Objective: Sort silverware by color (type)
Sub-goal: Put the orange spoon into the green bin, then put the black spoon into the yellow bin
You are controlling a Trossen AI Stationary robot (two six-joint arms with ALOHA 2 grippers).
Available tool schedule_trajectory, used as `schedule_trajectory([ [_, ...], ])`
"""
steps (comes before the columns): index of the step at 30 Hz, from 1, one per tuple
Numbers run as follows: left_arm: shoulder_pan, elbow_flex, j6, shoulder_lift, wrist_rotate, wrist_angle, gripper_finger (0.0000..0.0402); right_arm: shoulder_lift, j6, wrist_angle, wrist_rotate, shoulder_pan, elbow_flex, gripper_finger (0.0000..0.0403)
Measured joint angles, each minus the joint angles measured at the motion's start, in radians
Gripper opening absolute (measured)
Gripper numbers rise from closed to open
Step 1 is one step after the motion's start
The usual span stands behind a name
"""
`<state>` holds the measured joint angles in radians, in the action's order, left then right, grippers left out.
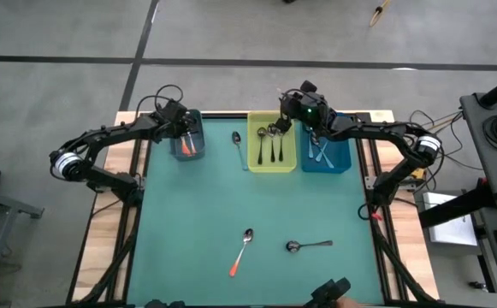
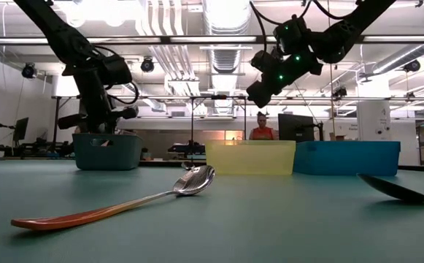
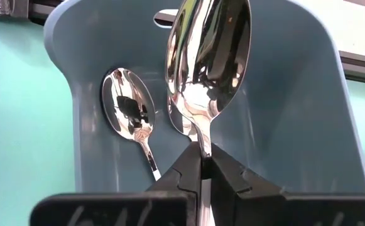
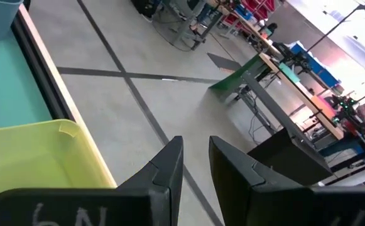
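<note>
My left gripper (image 1: 185, 135) is over the grey-blue bin (image 1: 176, 147) at the far left, shut on a spoon (image 3: 207, 56) whose shiny bowl points into the bin. A second spoon (image 3: 129, 110) lies inside against the bin's wall. My right gripper (image 1: 281, 121) hangs open above the far end of the yellow bin (image 1: 292, 164), nothing between its fingers (image 4: 169, 160). On the mat lie an orange-handled spoon (image 1: 241, 251), a dark spoon (image 1: 308, 245) and a pale spoon (image 1: 238, 147). My left gripper pinches the spoon's thin neck (image 3: 201, 143), just below the bowl, between its two fingertips. The fingers slant down from above and lie along the spoon. The bowl sticks out beyond the tips, clear of the bin's floor; the gripper hides the handle.
The yellow bin holds dark-handled spoons (image 1: 274, 147); the blue bin (image 1: 344, 164) to its right holds pale ones (image 1: 321, 152). The three bins stand in a row along the far edge. A person (image 2: 261, 128) shows in the room behind.
</note>
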<state>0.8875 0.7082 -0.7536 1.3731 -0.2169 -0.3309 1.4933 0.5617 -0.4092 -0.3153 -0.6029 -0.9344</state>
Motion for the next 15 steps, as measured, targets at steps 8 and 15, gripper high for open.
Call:
schedule_trajectory([
  [8,0.000,0.000,0.000,0.000,0.000,0.000,0.0016,0.000,0.012,-0.001,0.000,0.000,-0.002,0.0068],
  [15,0.000,0.000,0.000,0.000,-0.001,0.000,0.0043,-0.001,0.015,-0.001,0.000,0.000,-0.002,0.0068],
])
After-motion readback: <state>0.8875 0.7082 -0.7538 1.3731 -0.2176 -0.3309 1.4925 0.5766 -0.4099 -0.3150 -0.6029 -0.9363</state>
